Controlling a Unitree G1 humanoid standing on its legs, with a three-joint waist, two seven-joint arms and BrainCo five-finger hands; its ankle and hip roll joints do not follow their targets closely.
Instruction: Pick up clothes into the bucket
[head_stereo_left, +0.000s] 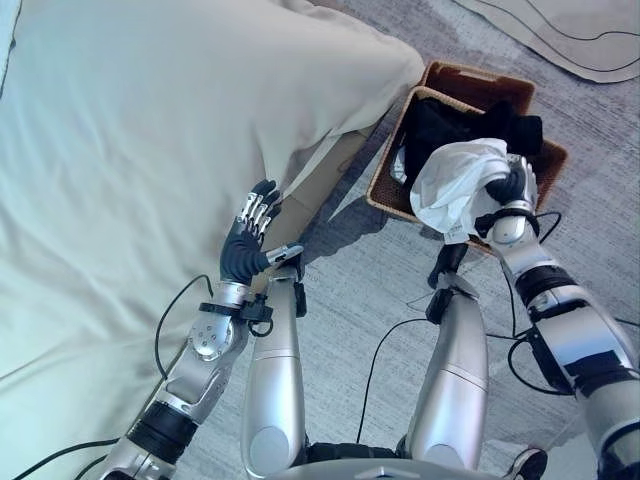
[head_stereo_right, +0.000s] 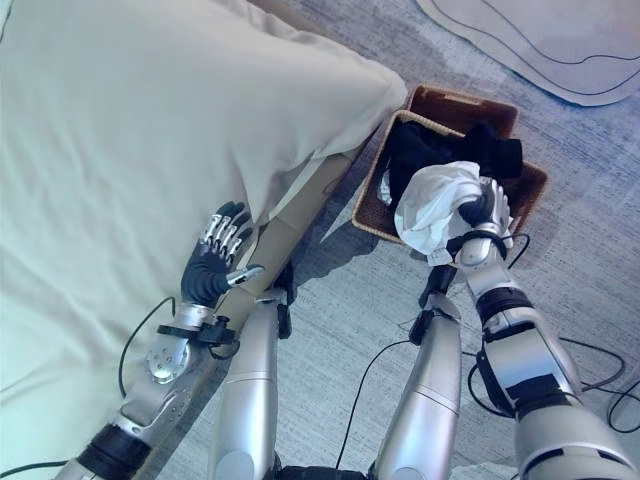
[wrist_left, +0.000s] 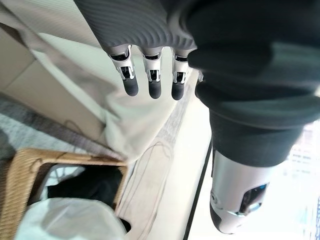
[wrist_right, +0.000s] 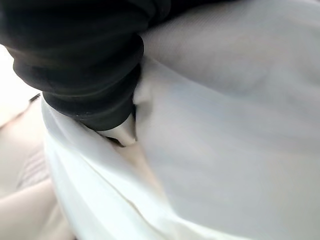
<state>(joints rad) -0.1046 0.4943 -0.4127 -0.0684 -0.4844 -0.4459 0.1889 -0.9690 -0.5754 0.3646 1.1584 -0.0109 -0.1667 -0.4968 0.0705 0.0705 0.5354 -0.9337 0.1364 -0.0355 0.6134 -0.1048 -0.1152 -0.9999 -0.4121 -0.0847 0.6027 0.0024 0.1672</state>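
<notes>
A white garment (wrist_right: 225, 125) presses close against the right hand (head_stereo_left: 508, 187), whose fingers clutch it above the near rim of a wicker basket (head_stereo_left: 390, 175) holding dark clothes (head_stereo_left: 450, 125), while the left hand (head_stereo_left: 248, 240), fingers relaxed and straight, rests by the pale bedcover (head_stereo_left: 130, 150).
</notes>
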